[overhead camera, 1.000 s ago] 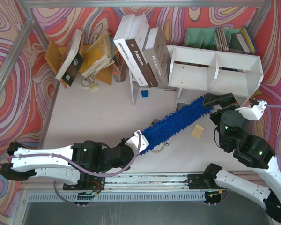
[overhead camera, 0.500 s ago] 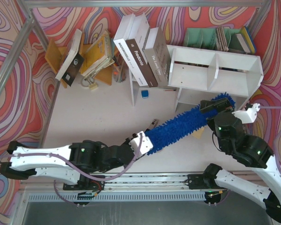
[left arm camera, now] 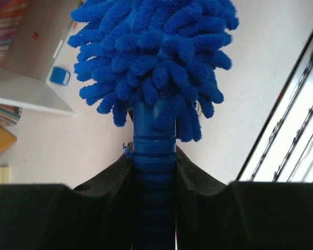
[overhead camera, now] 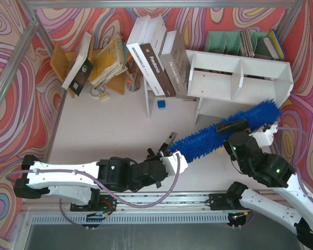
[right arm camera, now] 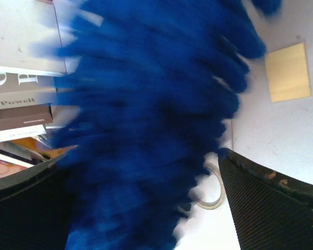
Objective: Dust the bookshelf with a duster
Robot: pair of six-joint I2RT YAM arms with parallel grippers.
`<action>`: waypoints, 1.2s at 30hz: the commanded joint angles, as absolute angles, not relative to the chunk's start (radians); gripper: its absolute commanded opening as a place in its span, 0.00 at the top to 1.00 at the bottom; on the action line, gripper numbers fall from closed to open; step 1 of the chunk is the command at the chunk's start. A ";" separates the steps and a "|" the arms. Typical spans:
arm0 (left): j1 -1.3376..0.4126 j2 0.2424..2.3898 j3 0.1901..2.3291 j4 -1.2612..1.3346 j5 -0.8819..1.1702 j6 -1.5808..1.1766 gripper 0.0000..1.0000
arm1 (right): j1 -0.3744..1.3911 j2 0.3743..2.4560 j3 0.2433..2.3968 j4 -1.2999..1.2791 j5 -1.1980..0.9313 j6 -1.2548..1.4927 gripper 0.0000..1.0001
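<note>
While clamped by ribbed handle in left pincer point(left arm camera: 154, 161), slants from desk point(overhead camera: 109, 125) near edge toward right edge: duster point(overhead camera: 203, 139). Tip at bookshelf point(overhead camera: 240, 78) front right corner; contact unclear. Fluffy head between wide-spread jaws of right pincer point(right arm camera: 141, 156); cannot tell if pressed. Blurs in right wrist view.

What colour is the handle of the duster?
Blue; the handle shows best in the left wrist view.

Bright even light; right-wrist duster point(right arm camera: 146, 130) motion-blurred.
</note>
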State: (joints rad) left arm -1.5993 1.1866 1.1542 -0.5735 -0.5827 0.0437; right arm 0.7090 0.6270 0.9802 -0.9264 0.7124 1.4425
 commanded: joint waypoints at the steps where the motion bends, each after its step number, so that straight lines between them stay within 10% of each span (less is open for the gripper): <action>1: -1.595 1.177 1.167 -0.297 -0.689 0.156 1.00 | 0.716 0.604 0.931 -0.954 0.688 1.576 0.01; 24: -1.588 1.256 1.217 -0.288 -0.544 0.204 1.00 | 0.716 0.421 0.781 -0.767 0.766 1.615 0.16; 36: -1.589 1.262 1.218 -0.295 -0.550 0.187 1.00 | 0.716 0.365 0.774 -0.812 0.787 1.678 0.43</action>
